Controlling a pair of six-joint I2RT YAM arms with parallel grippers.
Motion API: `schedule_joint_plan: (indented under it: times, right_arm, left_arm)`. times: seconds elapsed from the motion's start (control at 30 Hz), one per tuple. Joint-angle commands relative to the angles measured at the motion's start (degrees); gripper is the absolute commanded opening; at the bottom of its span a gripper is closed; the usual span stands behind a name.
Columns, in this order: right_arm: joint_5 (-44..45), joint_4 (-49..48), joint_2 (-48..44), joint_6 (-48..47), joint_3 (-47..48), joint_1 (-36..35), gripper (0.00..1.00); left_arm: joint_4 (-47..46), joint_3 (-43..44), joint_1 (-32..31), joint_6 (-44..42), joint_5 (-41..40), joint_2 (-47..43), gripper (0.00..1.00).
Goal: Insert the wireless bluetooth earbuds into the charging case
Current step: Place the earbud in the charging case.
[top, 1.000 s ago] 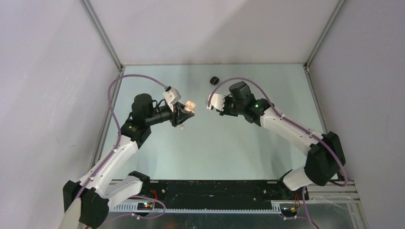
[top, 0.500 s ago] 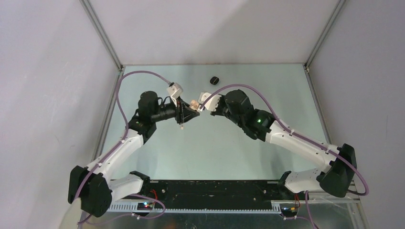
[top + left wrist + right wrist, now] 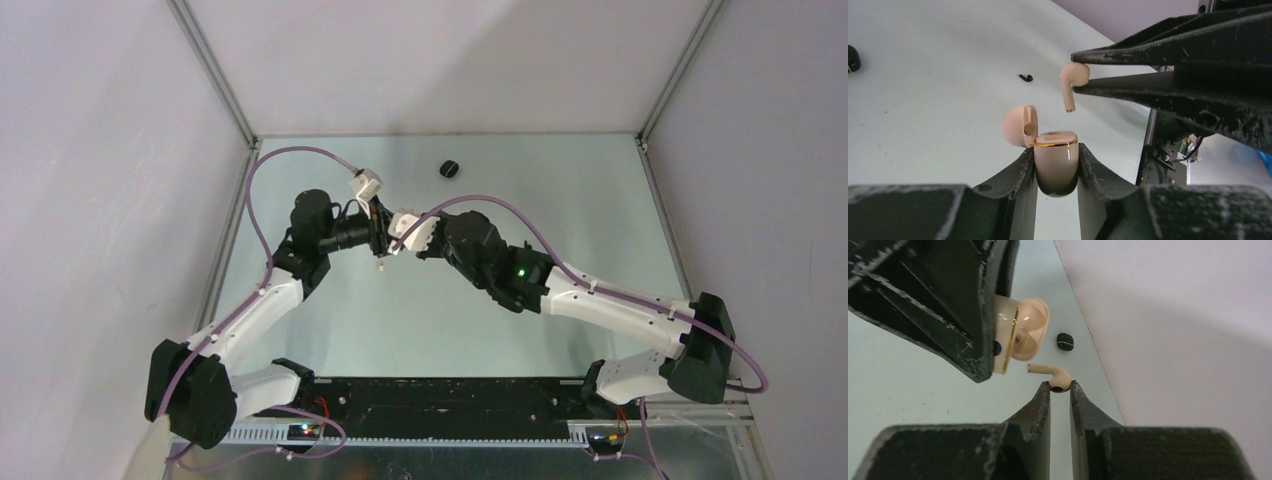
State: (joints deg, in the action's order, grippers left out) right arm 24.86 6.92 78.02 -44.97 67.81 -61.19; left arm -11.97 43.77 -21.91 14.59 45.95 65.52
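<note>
L claw (image 3: 1055, 150) pressed onto body of charging case (image 3: 1056, 167), mouth facing out, lid (image 3: 1019, 125) hinged open at its left; seems held off the worktop (image 3: 923, 105). Just past the mouth, not touching: beige earbud (image 3: 1073, 80), stem aimed at case, pinched at its bulb by R claw (image 3: 1060, 385). Judged: bud v. light, hard, glossy, so slippery and may twist; bulb grip leaves stem free. Black bud (image 3: 1025, 77) lies on worktop beyond.
</note>
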Motion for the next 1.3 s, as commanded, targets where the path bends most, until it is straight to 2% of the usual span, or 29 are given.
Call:
schedule_joint_plan:
  times: [0.0, 0.6, 1.27]
  right_arm:
    - [3.17, -3.18, 0.18, 1.03, -0.07, -1.85, 0.03]
    - [3.39, -4.48, 0.56, 0.98, -1.57, -3.29, 0.02]
    - [1.53, -1.67, -0.16, 2.33, -1.53, -5.99, 0.01]
  left_arm:
    - [-4.08, -1.17, -0.25, 2.03, 1.94, -1.43, 0.03]
    - [-7.07, -1.47, 0.14, 4.59, 6.28, -3.11, 0.00]
    - [-8.03, -2.59, 1.03, 3.97, 3.45, -3.58, 0.00]
